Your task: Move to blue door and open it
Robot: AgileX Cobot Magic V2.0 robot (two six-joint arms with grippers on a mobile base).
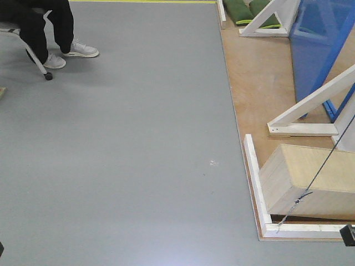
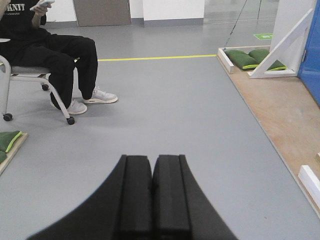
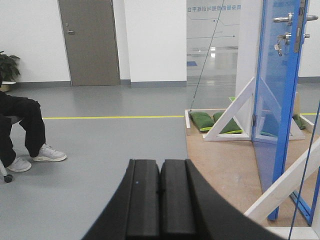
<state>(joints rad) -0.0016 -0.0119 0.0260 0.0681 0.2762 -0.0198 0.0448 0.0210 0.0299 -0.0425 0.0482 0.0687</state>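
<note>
The blue door (image 3: 274,90) stands upright at the right of the right wrist view, on a wooden platform (image 3: 220,165). Its silver lever handles (image 3: 284,20) and lock sit near the top. The door also shows at the top right of the front view (image 1: 317,50) and as a sliver in the left wrist view (image 2: 311,75). My right gripper (image 3: 160,162) is shut and empty, well short of the door and to its left. My left gripper (image 2: 152,157) is shut and empty over grey floor.
White slanted support beams (image 1: 310,102) brace the door frame. A wooden box (image 1: 308,180) lies on the platform at the front right, with a thin cable across it. Green sandbags (image 3: 205,121) lie at the back. A seated person (image 2: 55,55) is far left.
</note>
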